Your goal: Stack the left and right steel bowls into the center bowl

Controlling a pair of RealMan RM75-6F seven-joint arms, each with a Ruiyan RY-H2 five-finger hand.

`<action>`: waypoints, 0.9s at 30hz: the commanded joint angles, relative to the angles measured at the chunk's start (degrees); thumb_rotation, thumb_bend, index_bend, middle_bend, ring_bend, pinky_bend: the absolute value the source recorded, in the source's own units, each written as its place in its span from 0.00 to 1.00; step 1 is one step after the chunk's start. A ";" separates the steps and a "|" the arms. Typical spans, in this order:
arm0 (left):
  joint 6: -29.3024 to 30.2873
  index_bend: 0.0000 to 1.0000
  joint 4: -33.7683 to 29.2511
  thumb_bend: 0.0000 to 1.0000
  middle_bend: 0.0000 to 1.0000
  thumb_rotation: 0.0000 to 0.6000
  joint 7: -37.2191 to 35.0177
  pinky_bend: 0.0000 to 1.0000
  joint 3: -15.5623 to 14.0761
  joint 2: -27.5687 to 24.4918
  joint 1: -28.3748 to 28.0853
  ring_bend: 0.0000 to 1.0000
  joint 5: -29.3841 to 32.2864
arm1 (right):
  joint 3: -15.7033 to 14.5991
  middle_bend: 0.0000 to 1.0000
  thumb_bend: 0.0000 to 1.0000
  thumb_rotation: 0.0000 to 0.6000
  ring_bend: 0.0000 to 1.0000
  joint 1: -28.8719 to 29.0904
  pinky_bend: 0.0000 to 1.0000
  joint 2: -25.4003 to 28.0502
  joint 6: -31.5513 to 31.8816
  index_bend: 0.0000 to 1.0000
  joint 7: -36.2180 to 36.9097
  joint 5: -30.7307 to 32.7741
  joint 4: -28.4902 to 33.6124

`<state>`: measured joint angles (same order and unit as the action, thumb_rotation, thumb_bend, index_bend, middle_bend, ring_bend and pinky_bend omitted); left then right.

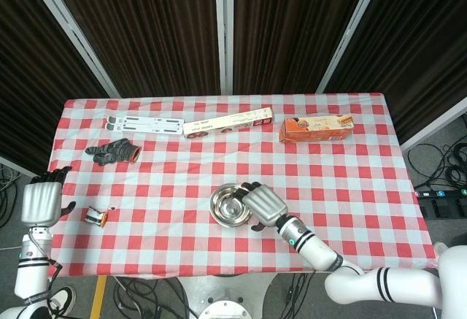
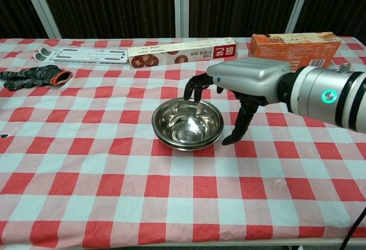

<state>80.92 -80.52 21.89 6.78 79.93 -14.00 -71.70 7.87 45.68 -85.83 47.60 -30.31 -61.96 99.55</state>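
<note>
Steel bowls (image 2: 187, 122) sit nested one inside another at the table's middle, also seen as the stacked bowls (image 1: 230, 204) in the head view. My right hand (image 2: 243, 84) hovers just right of the stack with its fingers spread and nothing in them; the same right hand (image 1: 264, 204) shows beside the bowls from above. My left hand (image 1: 41, 200) stays off the table's left edge, upright, holding nothing, its fingers close together.
A black glove (image 1: 113, 150) lies far left, a white folded stand (image 1: 144, 123) and a long white box (image 1: 228, 123) along the back, an orange box (image 1: 317, 128) at back right. A small wrapper (image 1: 95, 217) lies near the left edge.
</note>
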 commanded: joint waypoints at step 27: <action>7.45 0.31 -12.10 0.15 0.40 1.00 -13.14 0.37 -9.79 -9.62 7.69 0.32 -16.77 | -14.11 0.16 0.00 1.00 0.01 -34.00 0.11 28.20 35.67 0.08 20.97 -19.62 6.05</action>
